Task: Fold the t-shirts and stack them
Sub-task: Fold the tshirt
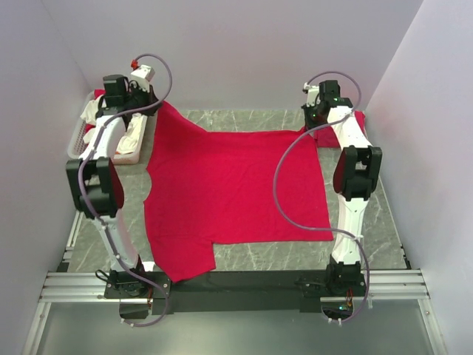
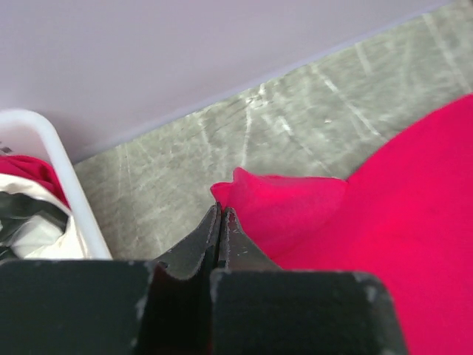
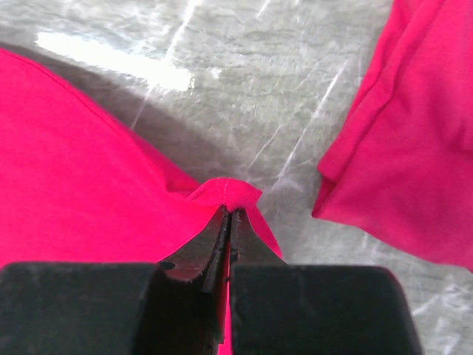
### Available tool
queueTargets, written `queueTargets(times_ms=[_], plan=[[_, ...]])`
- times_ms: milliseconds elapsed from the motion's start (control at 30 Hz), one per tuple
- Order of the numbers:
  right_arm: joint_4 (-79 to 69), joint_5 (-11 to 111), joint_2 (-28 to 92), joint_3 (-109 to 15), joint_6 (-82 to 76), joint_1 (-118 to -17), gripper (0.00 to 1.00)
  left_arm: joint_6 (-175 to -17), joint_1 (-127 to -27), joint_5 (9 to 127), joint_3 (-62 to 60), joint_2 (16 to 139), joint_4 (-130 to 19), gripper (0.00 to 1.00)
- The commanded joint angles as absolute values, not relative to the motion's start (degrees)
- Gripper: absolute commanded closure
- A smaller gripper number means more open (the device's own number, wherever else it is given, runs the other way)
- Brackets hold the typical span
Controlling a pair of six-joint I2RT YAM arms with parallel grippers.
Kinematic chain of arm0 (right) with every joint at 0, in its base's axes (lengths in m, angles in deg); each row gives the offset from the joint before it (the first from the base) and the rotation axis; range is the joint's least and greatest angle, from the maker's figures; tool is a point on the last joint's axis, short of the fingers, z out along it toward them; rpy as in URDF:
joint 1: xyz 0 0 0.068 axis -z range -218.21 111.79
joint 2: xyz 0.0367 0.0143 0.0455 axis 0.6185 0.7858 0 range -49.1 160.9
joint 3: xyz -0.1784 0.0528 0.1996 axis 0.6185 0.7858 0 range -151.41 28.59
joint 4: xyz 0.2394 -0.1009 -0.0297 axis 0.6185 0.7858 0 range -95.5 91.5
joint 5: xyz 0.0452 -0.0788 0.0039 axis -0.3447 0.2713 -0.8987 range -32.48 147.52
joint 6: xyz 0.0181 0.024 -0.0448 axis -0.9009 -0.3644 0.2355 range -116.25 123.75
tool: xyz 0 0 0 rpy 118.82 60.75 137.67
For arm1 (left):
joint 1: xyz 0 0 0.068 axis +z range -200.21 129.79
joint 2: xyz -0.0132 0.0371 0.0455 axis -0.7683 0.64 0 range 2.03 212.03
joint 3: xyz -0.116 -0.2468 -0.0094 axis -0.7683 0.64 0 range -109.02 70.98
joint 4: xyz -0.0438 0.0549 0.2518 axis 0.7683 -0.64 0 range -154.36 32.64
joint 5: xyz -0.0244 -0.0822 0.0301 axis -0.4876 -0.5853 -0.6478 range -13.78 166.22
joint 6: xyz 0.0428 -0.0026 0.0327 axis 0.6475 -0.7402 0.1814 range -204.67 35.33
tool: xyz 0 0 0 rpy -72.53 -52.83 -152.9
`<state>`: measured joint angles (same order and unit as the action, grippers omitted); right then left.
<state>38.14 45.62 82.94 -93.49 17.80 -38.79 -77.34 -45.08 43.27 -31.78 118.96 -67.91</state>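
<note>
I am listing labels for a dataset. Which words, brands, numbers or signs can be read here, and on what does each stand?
None can be read. The spread t-shirt is plain red, without print; the second t-shirt shows no label; the white basket bears no legible marking.

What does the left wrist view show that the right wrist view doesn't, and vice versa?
Left wrist only: the white basket with red and white cloth in it, and the wall. Right wrist only: a second red garment lying apart from the gripped one, and glare on the table. Both: jaws shut on a pinched edge of the red t-shirt, above the marbled table.
</note>
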Motion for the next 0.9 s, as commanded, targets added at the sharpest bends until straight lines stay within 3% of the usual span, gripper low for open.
queueTargets(times_ms=[0,567,867], plan=[[37.04,42.15,77.20,-92.27,19.31,-36.36,1.00,-72.90,-44.32,39.57,-27.64,110.16,-70.79,1.00],[39.94,33.00,71.83,-79.17,25.20,-32.67,1.00,-64.28,-41.59,34.73,0.66,87.48,-83.38,1.00],[43.10,30.98,71.57,-82.07,26.77,-32.67,1.00,-64.28,-40.89,35.01,-2.31,87.11,-85.39,1.00]])
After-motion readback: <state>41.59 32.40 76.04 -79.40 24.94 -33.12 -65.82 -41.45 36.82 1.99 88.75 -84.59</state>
